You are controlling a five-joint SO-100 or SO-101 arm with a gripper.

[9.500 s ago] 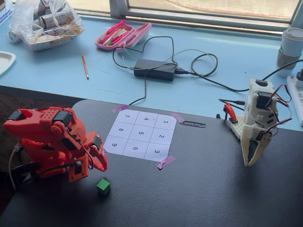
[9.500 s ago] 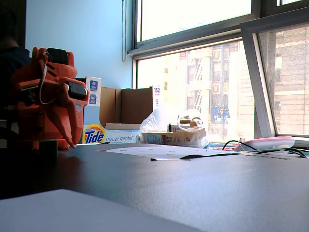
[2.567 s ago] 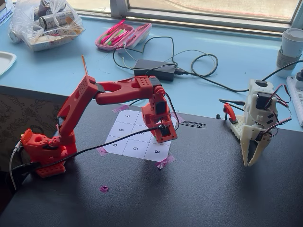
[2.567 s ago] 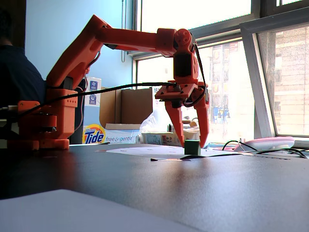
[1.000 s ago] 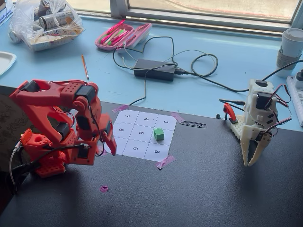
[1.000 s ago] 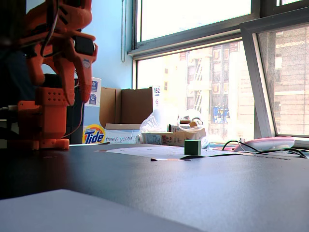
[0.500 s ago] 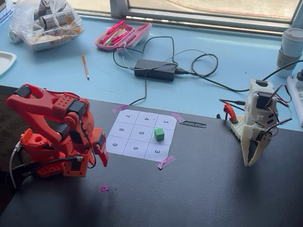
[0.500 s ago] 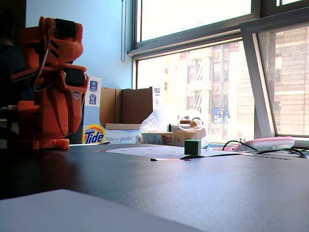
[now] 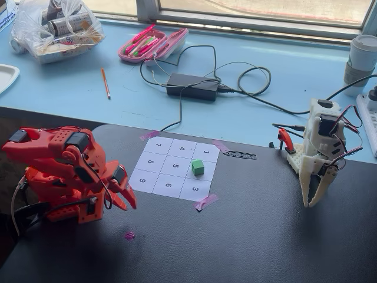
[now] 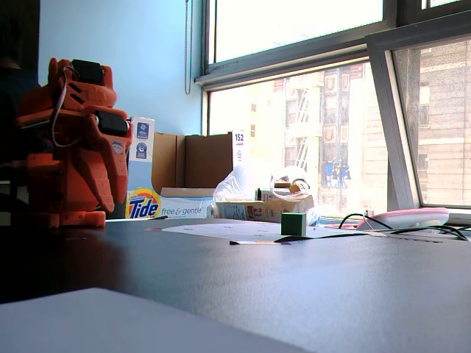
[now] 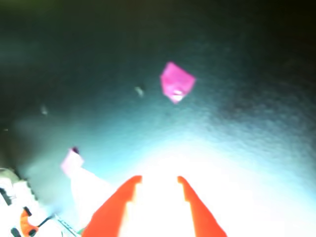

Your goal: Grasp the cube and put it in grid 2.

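The dark table [image 9: 265, 236] carries a numbered paper grid [image 9: 175, 167], taped down at its corners so it stays put. The orange arm [image 9: 65, 171] sits folded beside it, gripper [image 9: 125, 200] spread and empty. The green cube [image 9: 198, 168] already rests in square 2

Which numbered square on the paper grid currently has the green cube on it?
Square 2, the middle of the 1-2-3 column at the grid's right edge in a fixed view; the green cube sits there, the rest are bare.
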